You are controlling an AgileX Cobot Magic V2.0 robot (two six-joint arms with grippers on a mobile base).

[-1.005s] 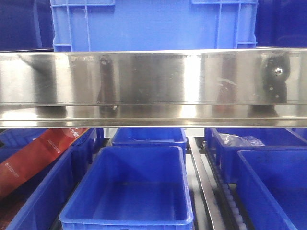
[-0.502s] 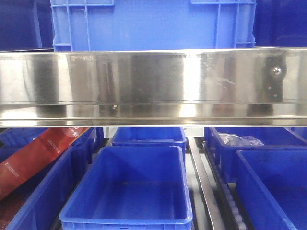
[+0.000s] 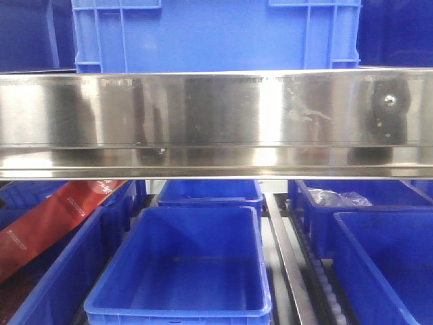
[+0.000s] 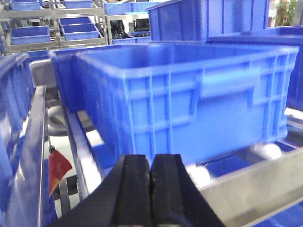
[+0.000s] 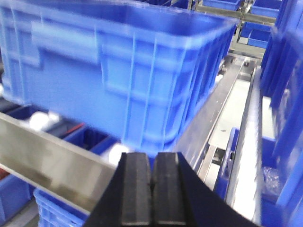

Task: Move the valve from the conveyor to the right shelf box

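The valve and the conveyor are out of view in every frame. In the left wrist view my left gripper (image 4: 150, 163) is shut, its black pads pressed together with nothing between them, facing the side of a large blue crate (image 4: 189, 94) on the shelf rollers. My right gripper (image 5: 152, 163) is also shut and holds nothing, pointing at the corner of a large blue crate (image 5: 118, 61). The front view shows shelf boxes only: an open blue box (image 3: 183, 271) low in the middle and another blue box (image 3: 385, 264) at the lower right. Neither gripper appears there.
A broad steel shelf rail (image 3: 216, 122) crosses the front view, with a blue crate (image 3: 216, 34) above it. A red packet (image 3: 47, 223) lies in the lower left box and clear plastic (image 3: 338, 198) in a box at the back right. A steel rail (image 5: 52, 161) runs below the right gripper's crate.
Only the dark reflections in the steel rail have shifted slightly. The boxes stand as before.
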